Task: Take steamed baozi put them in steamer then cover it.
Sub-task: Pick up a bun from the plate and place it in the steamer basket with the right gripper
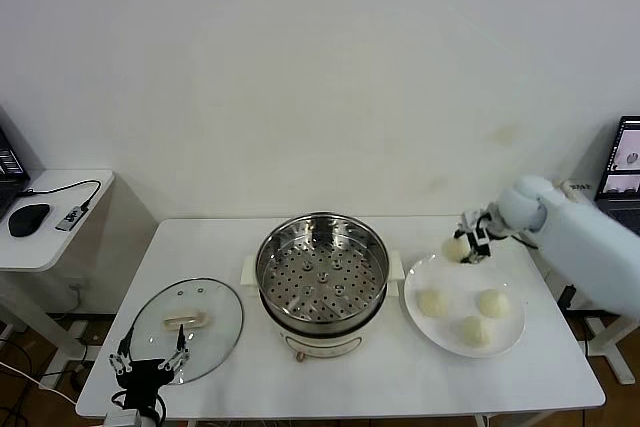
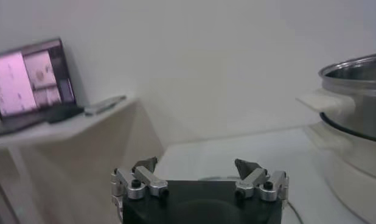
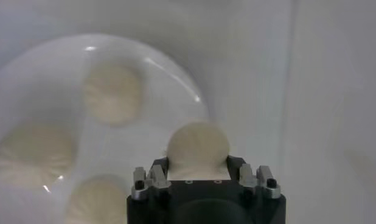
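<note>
The steel steamer (image 1: 322,269) stands mid-table on its cream pot base, with no bun in it. Three cream-white baozi (image 1: 430,301) (image 1: 493,302) (image 1: 475,330) lie on the white plate (image 1: 513,332) to its right. My right gripper (image 1: 467,241) is shut on a fourth baozi (image 1: 456,247) and holds it above the plate's far edge; in the right wrist view that baozi (image 3: 198,149) sits between the fingers (image 3: 157,173), with the other buns below (image 3: 112,92). The glass cover (image 1: 187,328) lies flat on the table left of the steamer. My left gripper (image 1: 150,359) is open and empty at the cover's near edge.
The steamer's rim and a base handle show in the left wrist view (image 2: 352,70). A side desk with a mouse (image 1: 28,218) stands at the far left. A screen (image 1: 624,162) stands at the far right. Bare table lies in front of the steamer.
</note>
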You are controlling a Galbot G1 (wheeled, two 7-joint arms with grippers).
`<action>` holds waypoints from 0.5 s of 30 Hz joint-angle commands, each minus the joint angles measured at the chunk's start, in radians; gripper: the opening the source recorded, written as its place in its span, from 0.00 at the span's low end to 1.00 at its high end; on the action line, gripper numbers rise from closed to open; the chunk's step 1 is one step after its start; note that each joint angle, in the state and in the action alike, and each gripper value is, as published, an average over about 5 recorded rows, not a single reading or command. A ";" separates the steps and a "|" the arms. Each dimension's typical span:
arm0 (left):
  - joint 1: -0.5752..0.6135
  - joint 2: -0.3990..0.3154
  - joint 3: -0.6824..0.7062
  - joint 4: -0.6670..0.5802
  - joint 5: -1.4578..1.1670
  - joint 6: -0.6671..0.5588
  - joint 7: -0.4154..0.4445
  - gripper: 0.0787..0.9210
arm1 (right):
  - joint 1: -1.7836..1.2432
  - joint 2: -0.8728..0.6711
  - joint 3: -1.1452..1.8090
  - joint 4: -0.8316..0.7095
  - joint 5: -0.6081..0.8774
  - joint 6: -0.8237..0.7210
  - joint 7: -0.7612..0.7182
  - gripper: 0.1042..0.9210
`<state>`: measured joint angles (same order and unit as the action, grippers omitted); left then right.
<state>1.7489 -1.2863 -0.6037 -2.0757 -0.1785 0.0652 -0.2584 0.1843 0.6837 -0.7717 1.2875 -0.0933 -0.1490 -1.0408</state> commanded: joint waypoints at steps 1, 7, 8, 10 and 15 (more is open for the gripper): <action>0.001 0.005 0.005 0.006 -0.127 0.021 0.024 0.88 | 0.222 -0.048 -0.119 0.125 0.179 -0.003 -0.002 0.60; 0.009 0.002 0.008 -0.003 -0.119 0.011 0.029 0.88 | 0.407 0.031 -0.289 0.214 0.328 0.024 0.019 0.60; 0.008 0.001 0.009 -0.004 -0.117 0.011 0.029 0.88 | 0.427 0.055 -0.314 0.223 0.342 0.034 0.023 0.60; 0.005 -0.002 0.011 -0.006 -0.113 0.011 0.029 0.88 | 0.448 0.107 -0.358 0.230 0.356 0.060 0.034 0.60; -0.002 -0.013 0.024 -0.014 -0.084 0.009 0.028 0.88 | 0.437 0.219 -0.420 0.205 0.337 0.119 0.074 0.61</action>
<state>1.7469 -1.2998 -0.5824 -2.0917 -0.2463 0.0696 -0.2368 0.5043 0.8236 -1.0753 1.4376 0.1521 -0.0631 -0.9824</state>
